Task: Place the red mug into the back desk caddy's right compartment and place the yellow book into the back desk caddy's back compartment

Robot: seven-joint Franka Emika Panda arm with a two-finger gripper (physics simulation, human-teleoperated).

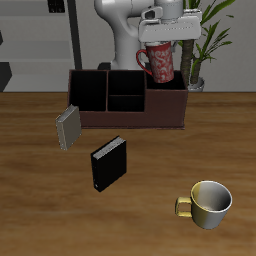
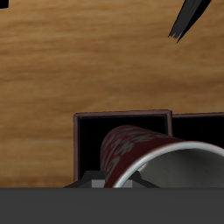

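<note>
So the end effector (image 1: 163,40) is clamped on the red mug (image 1: 160,62), holding it up in the air right over the back desk caddy (image 1: 128,100), above its right compartment (image 1: 165,97). The yellow book (image 1: 68,127) stands on the surface (image 1: 40,200) just off the caddy's other end, with a black book (image 1: 108,164) and a yellow-gold mug (image 1: 207,204) nearer the front edge.

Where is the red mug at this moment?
In the exterior view, the red mug hangs in the claw, just above the wide end section of the brown caddy, in front of the potted plant.
</note>
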